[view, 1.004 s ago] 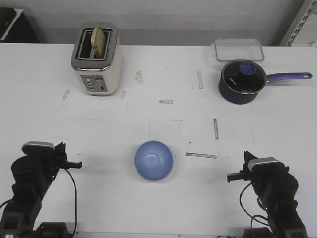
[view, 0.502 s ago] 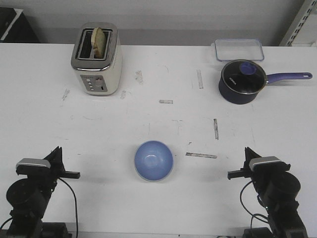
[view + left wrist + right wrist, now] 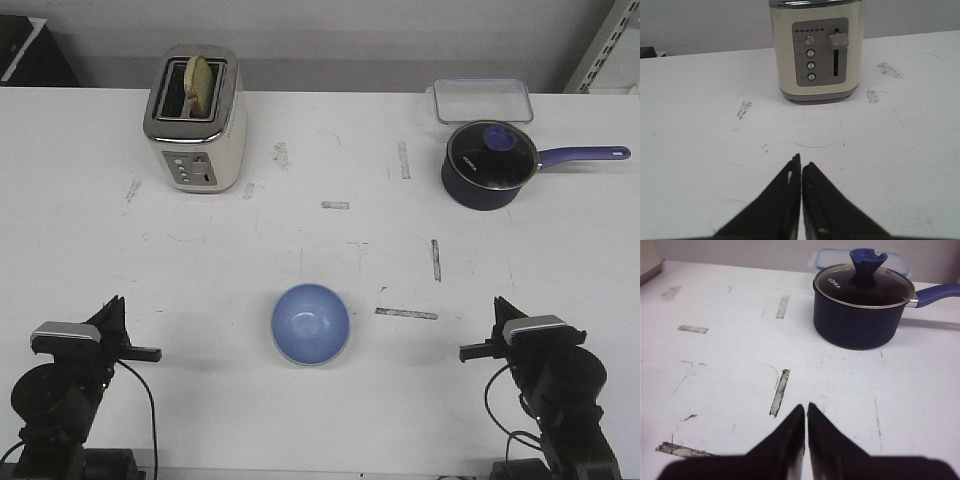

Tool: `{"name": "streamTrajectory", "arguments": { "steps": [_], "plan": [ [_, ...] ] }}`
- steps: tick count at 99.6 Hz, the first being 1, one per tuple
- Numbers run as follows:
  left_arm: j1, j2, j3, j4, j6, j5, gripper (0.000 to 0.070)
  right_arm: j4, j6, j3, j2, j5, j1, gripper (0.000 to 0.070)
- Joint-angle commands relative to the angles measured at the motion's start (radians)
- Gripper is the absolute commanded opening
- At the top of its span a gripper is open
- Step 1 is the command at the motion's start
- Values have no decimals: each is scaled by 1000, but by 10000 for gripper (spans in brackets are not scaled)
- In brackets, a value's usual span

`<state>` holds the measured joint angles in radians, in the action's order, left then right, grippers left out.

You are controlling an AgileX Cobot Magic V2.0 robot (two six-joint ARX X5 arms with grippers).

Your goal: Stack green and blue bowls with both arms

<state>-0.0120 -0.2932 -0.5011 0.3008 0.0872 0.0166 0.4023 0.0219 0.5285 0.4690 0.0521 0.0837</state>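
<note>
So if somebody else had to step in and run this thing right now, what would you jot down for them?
Left gripper: shut, empty, raised above the table at its near left edge.
Right gripper: shut, empty, raised above the table at the near right edge.
Blue bowl: upright on the table, midway between the arms, touched by neither.
Green bowl: not visible by itself in any view; a pale rim shows around the blue bowl, so it may sit underneath, but I cannot tell.
Done or left: check the stack first.
</note>
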Motion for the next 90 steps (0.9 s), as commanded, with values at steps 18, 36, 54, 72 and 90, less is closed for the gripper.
{"name": "streamTrajectory", "arguments": {
  "steps": [18, 36, 54, 72, 90],
  "plan": [
    [0, 10, -8, -10, -11, -2, 2, -13, 5, 8, 3, 0, 0, 0],
    [0, 52, 36, -19, -70, -3, 2, -13, 5, 8, 3, 0, 0, 0],
    [0, 153, 217, -182, -77, -13, 2, -13, 5, 8, 3, 0, 0, 0],
    [0, 296, 402, -301, -77, -14, 2, -13, 5, 8, 3, 0, 0, 0],
    [2, 290, 489, -392, -76, 7, 2, -19, 5, 8, 3, 0, 0, 0]
  ]
}}
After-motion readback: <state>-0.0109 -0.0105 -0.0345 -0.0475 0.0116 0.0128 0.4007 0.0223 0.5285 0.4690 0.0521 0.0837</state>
